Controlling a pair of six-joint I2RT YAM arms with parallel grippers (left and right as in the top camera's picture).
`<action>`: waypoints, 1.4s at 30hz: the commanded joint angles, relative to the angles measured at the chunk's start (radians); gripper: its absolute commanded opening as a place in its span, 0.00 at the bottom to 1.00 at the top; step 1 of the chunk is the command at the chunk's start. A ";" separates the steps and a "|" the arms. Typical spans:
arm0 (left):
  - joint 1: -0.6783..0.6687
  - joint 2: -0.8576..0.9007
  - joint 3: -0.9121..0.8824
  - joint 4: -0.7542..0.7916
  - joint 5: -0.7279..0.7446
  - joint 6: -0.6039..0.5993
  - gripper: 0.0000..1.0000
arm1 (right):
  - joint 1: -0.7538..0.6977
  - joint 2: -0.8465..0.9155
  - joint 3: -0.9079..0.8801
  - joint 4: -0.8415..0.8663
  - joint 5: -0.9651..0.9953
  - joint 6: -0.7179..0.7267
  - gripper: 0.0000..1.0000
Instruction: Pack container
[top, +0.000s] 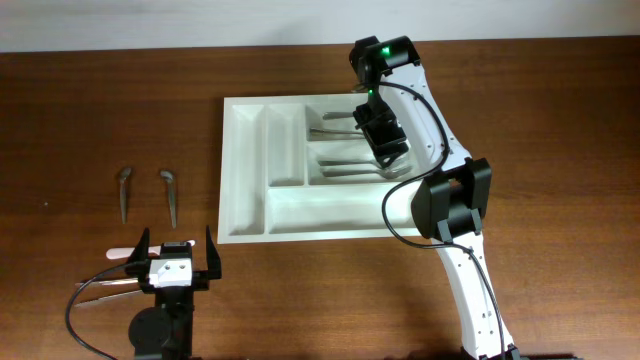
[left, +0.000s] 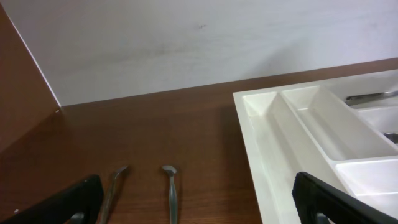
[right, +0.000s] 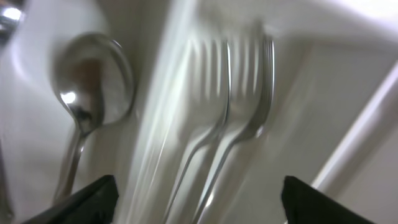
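The white cutlery tray (top: 250, 170) lies in the middle of the table. Its top crosswise compartment holds two spoons (top: 335, 125) and the middle one two forks (top: 345, 168). My right gripper (top: 390, 155) hovers low over these compartments, open and empty. The right wrist view shows the spoons (right: 93, 87) and the forks (right: 236, 99) just beyond my open fingers (right: 199, 202), blurred. My left gripper (top: 178, 262) is open and empty near the front edge, left of the tray. In the left wrist view my fingers (left: 199, 211) frame the tray's left corner (left: 273, 143).
Two grey metal utensils (top: 124, 190) (top: 169, 195) lie side by side on the wood left of the tray; they also show in the left wrist view (left: 115, 186) (left: 171, 190). A pale-handled item (top: 125, 252) and more metal utensils (top: 105, 285) lie beside the left arm.
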 joint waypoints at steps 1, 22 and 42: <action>0.006 -0.009 -0.007 0.002 -0.011 -0.009 0.99 | -0.013 -0.045 -0.005 -0.005 0.124 -0.143 0.89; 0.006 -0.009 -0.007 0.003 -0.011 -0.009 0.99 | -0.248 -0.234 0.399 -0.005 0.168 -1.170 0.99; 0.006 -0.009 -0.007 0.002 -0.011 -0.009 0.99 | -0.256 -0.800 0.032 -0.005 0.172 -1.495 0.99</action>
